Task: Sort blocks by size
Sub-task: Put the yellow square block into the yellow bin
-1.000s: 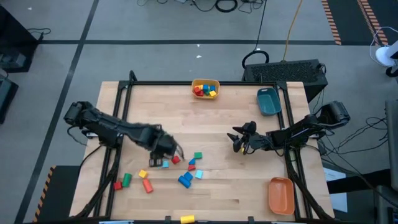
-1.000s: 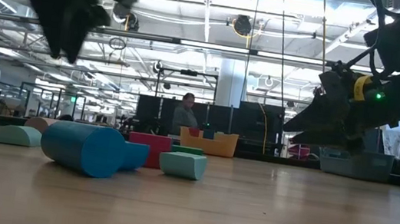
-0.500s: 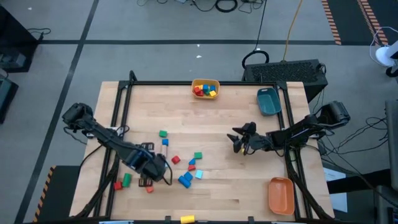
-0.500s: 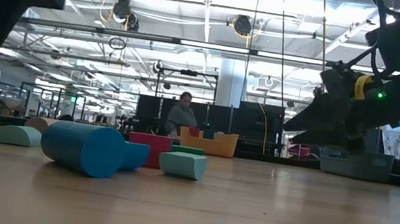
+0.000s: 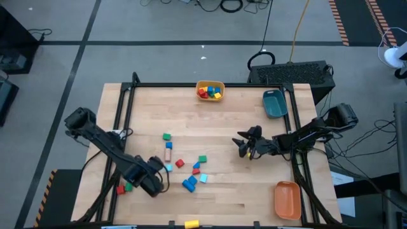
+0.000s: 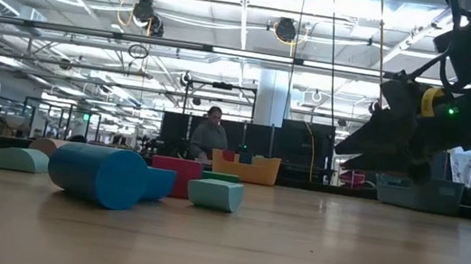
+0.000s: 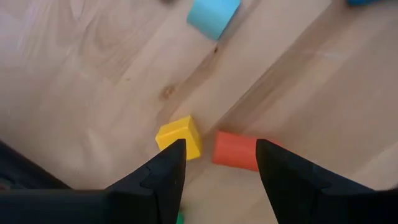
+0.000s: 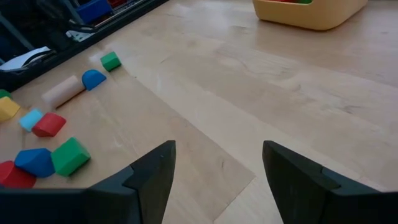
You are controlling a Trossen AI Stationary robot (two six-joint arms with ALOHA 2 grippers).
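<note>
Small coloured blocks lie scattered on the near-left of the wooden table: a green cube (image 5: 166, 137), a plain wood bar (image 5: 168, 152), a red one (image 5: 180, 163), a blue one (image 5: 189, 183) and others. My left gripper (image 5: 152, 181) (image 7: 221, 144) hangs open, pointing down. It is above a yellow cube (image 7: 179, 138) and a red block (image 7: 236, 150), which lie flat on the table side by side. My right gripper (image 5: 243, 145) (image 8: 219, 148) waits open at mid-right with nothing between its fingers.
A yellow bin (image 5: 210, 90) holding several blocks stands at the far edge. A teal bin (image 5: 275, 103) is at the far right and an orange bin (image 5: 287, 198) at the near right. A red block (image 5: 120, 189) and a green one (image 5: 129, 185) lie left of my left gripper. A yellow block (image 5: 191, 224) lies at the near edge.
My left gripper has swung toward the table's near-left corner and rolled about its own axis, staying open. It has left the middle of the block cluster, so the green cube and the wood bar now show. It now hangs over the yellow and red blocks.
</note>
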